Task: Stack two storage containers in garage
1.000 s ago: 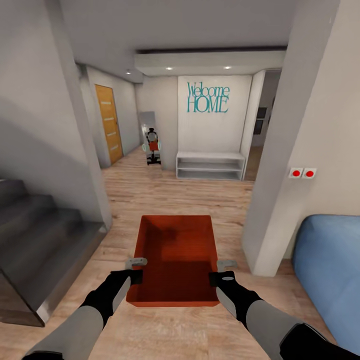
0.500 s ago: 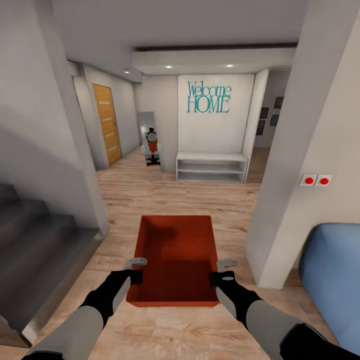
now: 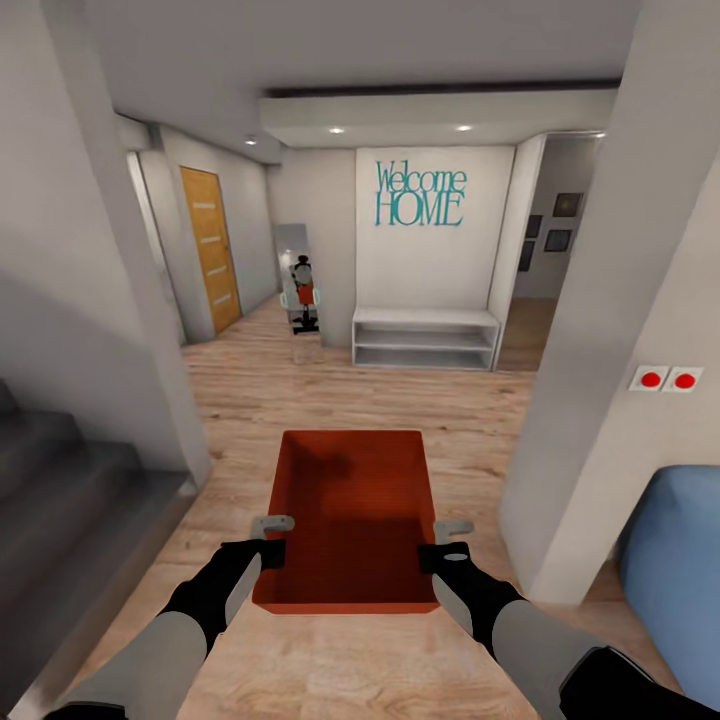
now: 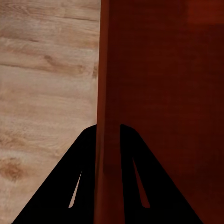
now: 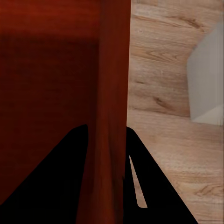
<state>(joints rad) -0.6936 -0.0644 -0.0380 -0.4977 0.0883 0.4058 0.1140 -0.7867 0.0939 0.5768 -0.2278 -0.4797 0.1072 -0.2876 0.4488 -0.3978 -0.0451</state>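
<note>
I see an orange-red storage container over light wood-grain plank floor. Far ahead, teal "Welcome HOME" lettering marks a white wall; at far left stands an orange door. Near right sits a blue sofa; two red switches dot the wall.

You were in a home's entry hall: teal "Welcome HOME" lettering on the far wall above a low white shelf bench, light wood plank flooring, a wooden door, grey stairs, framed pictures and a standing mirror.
</note>
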